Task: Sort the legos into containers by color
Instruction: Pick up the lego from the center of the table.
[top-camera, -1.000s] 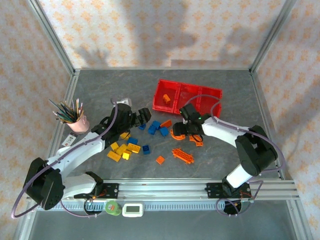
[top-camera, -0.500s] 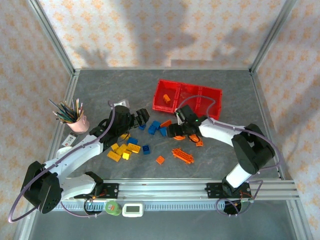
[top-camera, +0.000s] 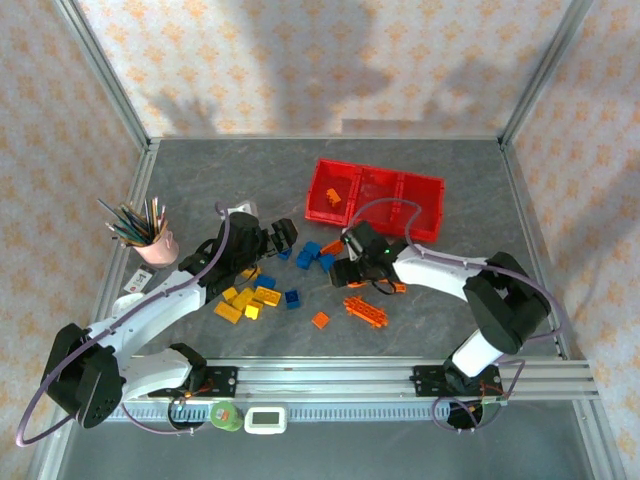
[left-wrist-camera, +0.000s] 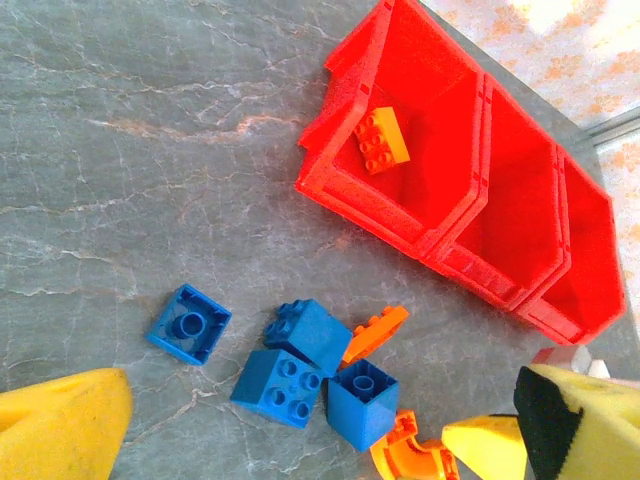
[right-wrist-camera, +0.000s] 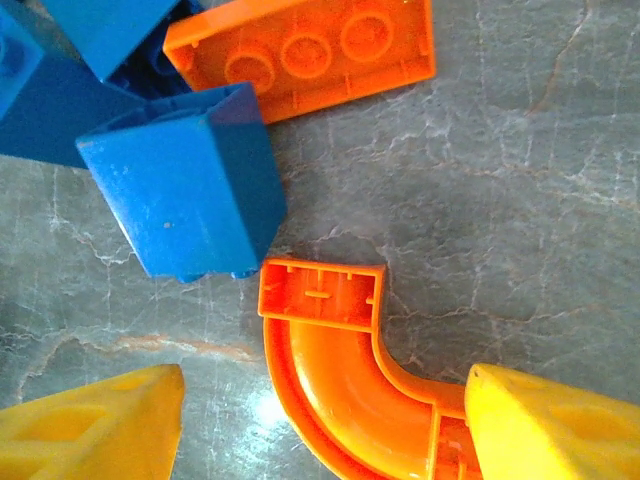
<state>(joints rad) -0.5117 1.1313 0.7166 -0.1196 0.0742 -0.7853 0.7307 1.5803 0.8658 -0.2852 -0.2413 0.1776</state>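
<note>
The red containers (top-camera: 400, 196) lie at the table's back, and one orange lego (left-wrist-camera: 381, 139) rests in the left bin (left-wrist-camera: 420, 170). My left gripper (left-wrist-camera: 280, 415) is open above a cluster of blue legos (left-wrist-camera: 305, 365), with an orange plate (left-wrist-camera: 375, 330) beside them. My right gripper (right-wrist-camera: 325, 400) is open, low over an orange curved arch (right-wrist-camera: 335, 385) that lies between its fingers. The right finger (right-wrist-camera: 555, 425) covers the arch's far end, while the left finger (right-wrist-camera: 95, 425) stands apart from it. A blue lego (right-wrist-camera: 185, 195) and an orange plate (right-wrist-camera: 310, 50) lie just beyond.
Yellow legos (top-camera: 246, 299) and a blue one (top-camera: 292, 298) lie near the left arm. An orange studded plate (top-camera: 366, 311) and a small orange lego (top-camera: 320, 320) sit nearer the front. A pink cup of pencils (top-camera: 152, 243) stands at the left.
My right gripper has moved left and down from beside the containers to the orange arch by the blue legos. The left arm has shifted only slightly.
</note>
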